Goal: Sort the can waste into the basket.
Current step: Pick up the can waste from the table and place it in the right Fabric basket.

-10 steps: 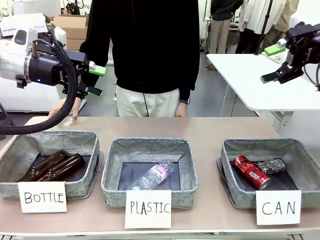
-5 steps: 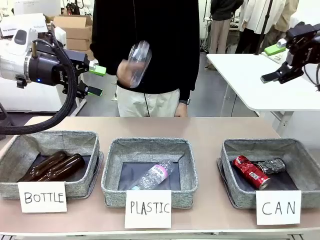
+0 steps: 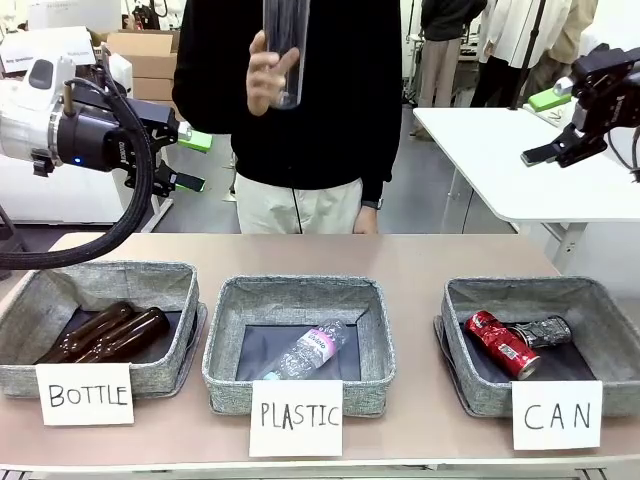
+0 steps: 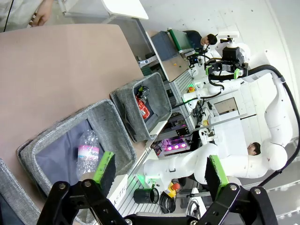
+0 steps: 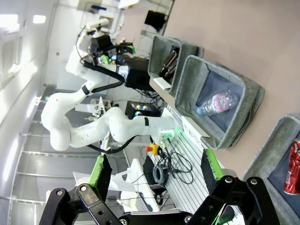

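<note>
Cans [image 3: 515, 340] inside basket [image 3: 470, 385] rim – both grippers [image 3: 190, 160] [image 3: 548, 125] raised, wide open, empty

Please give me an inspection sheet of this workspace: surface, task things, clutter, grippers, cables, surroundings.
Surface: brown table, bare between baskets.
Job's things: red can and silver-black can lie in the CAN basket.
Clutter: two brown bottles in BOTTLE basket; plastic bottle in PLASTIC basket; the person's hand holds up a clear bottle.
Grippers: left gripper and right gripper open, raised, holding nothing.
Cables: black hose on left arm.
Surroundings: white table, people behind.
</note>
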Robot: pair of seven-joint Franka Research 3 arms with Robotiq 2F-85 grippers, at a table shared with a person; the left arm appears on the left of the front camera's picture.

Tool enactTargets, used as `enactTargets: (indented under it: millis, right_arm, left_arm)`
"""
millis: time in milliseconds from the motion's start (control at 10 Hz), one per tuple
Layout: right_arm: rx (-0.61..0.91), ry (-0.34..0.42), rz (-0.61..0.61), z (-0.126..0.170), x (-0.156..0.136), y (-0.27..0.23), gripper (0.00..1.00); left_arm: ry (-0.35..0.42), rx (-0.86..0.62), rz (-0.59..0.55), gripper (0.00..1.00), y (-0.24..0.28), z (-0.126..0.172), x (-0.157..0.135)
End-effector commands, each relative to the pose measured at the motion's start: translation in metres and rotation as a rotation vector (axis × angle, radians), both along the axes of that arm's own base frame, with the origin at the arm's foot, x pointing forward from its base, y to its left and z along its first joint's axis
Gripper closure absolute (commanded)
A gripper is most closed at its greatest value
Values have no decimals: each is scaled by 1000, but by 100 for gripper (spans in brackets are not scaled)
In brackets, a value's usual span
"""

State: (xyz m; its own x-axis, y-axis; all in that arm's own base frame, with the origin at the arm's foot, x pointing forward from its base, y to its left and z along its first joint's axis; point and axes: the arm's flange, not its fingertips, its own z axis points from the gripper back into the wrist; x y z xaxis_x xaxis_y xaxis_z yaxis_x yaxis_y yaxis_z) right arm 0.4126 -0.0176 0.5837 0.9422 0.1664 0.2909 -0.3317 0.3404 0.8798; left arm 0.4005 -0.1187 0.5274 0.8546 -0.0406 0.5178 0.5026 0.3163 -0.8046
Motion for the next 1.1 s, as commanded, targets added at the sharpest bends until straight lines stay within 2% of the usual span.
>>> enactTargets:
  millis: [0, 1000]
  right_arm:
    - [-12, -17, 12, -1, -2, 1, 0]
    - [-12, -17, 12, -1, -2, 1, 0]
  left_arm:
    - [-5, -3, 2, 0, 1, 1, 0]
    - [-5, -3, 2, 0, 1, 1, 0]
